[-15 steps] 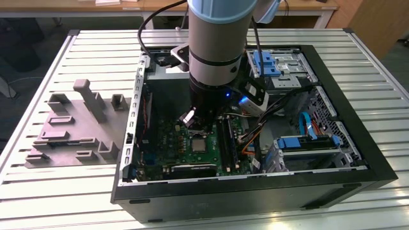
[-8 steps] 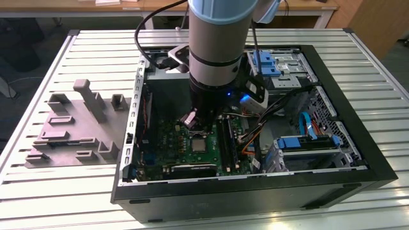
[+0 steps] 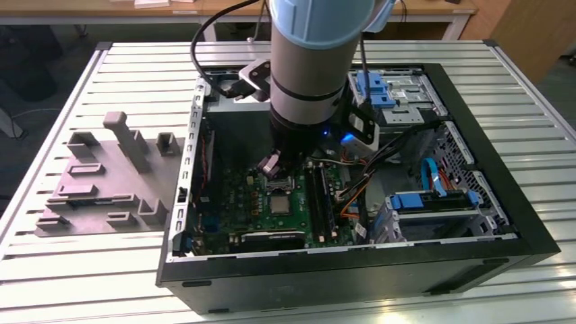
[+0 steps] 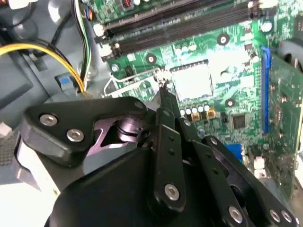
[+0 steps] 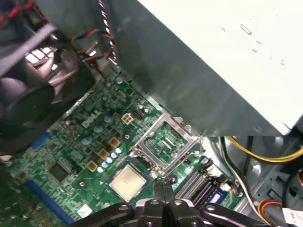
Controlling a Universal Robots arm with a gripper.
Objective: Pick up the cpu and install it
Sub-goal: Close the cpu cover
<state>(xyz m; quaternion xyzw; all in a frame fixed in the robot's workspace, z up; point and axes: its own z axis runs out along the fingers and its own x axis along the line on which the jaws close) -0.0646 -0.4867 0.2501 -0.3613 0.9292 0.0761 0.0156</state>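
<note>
Gripper (image 5: pixel 163 189) shut above seated cpu (image 5: pixel 127 182), socket frame (image 5: pixel 166 142) beside

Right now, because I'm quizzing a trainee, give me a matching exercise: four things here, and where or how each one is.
1 cpu
2 socket load plate
3 gripper
4 grey fixture

a flipped open
b on the slatted table, outside the computer case
c seated flat on the motherboard
d hovering just beside the cpu

Pairs: 1c, 2a, 3d, 4b
</note>
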